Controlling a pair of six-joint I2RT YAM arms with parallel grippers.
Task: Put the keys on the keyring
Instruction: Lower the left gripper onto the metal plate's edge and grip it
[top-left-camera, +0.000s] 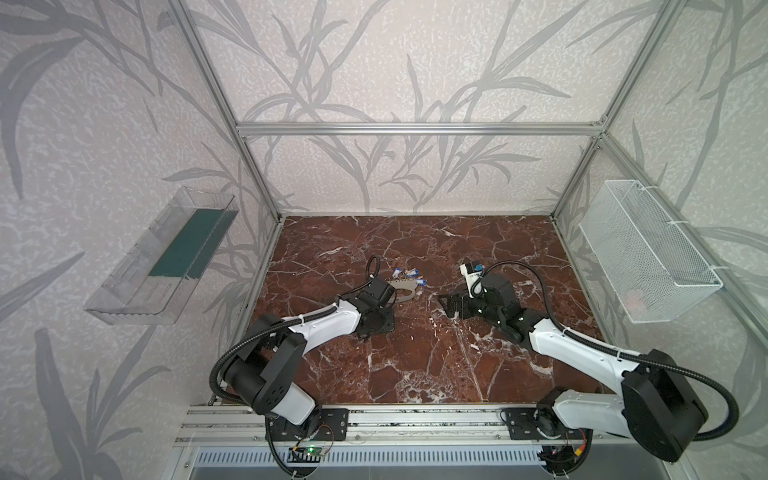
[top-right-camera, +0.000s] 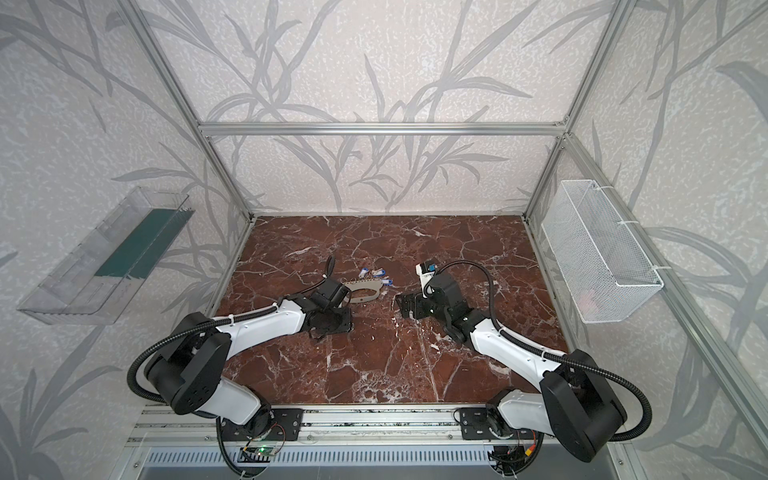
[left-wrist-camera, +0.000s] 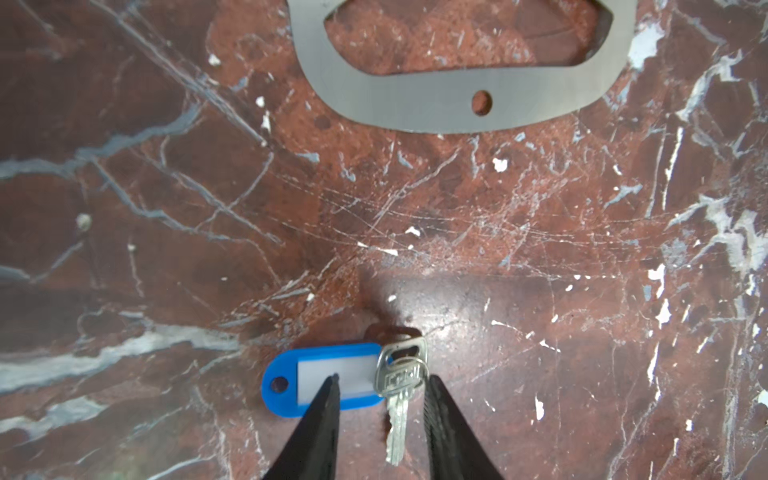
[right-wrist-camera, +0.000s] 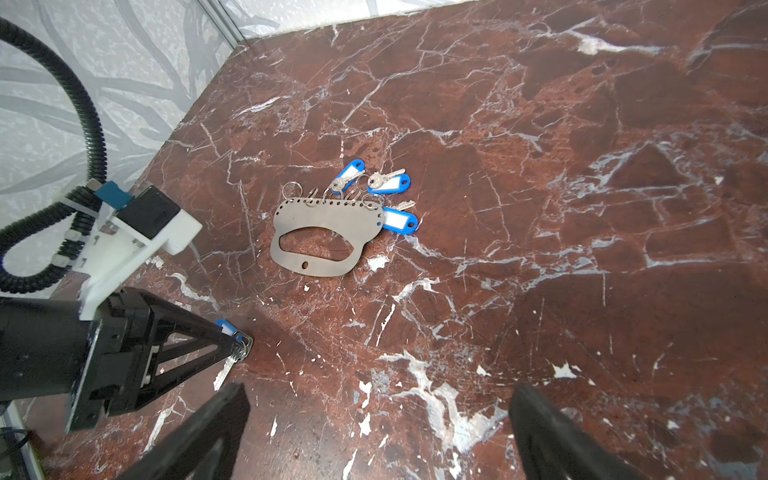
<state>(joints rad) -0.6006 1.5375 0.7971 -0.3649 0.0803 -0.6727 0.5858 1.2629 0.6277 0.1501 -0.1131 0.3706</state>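
The keyring (right-wrist-camera: 320, 220), a flat grey half-moon plate with an oval cut-out, lies on the red marble table (right-wrist-camera: 540, 166); it shows in both top views (top-left-camera: 402, 286) (top-right-camera: 362, 287) and in the left wrist view (left-wrist-camera: 415, 108). Three keys (right-wrist-camera: 390, 183) with blue tags hang from rings along its holed edge. One loose silver key (left-wrist-camera: 401, 384) with a blue tag (left-wrist-camera: 291, 382) lies on the table. My left gripper (left-wrist-camera: 382, 378) points down over it, jaws narrowed. One finger touches the key head; the other fingertip (left-wrist-camera: 332, 386) is over the tag, a gap from the key. My right gripper (right-wrist-camera: 380, 388) hovers wide open and empty.
A clear plastic shelf (top-left-camera: 166, 257) is fixed to the left wall and a white mesh basket (top-left-camera: 648, 249) to the right wall. Aluminium frame posts (top-left-camera: 266, 199) stand at the table's back corners. A metal rail (top-left-camera: 415, 419) carrying both arm bases runs along the front edge.
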